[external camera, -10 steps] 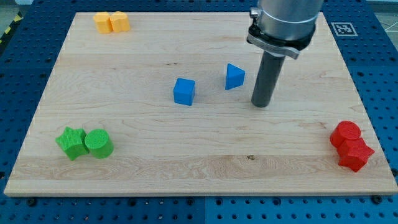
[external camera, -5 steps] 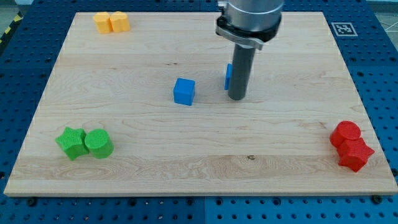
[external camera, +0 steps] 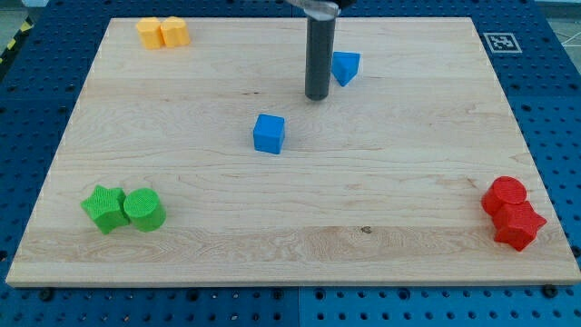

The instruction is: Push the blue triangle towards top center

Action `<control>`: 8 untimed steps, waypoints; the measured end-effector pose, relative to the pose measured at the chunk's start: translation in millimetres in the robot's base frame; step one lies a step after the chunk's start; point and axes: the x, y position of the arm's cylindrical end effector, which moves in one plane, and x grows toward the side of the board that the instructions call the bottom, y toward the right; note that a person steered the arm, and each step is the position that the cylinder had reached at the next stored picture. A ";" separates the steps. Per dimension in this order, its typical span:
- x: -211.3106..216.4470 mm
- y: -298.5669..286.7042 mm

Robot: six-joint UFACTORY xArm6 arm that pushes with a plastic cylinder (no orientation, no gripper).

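Looks like a robotics lab: wooden board (external camera: 182,245) on blue perforated bench (external camera: 27,136), fiducial tag (external camera: 501,42) at corner.

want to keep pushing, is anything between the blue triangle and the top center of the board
Nothing visible. The blue triangle sits just right of my tip, and the board above it is bare up to the top edge.
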 end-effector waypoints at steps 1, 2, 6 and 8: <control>6.0 42.1; -14.9 69.2; -54.2 13.0; 57.6 -3.1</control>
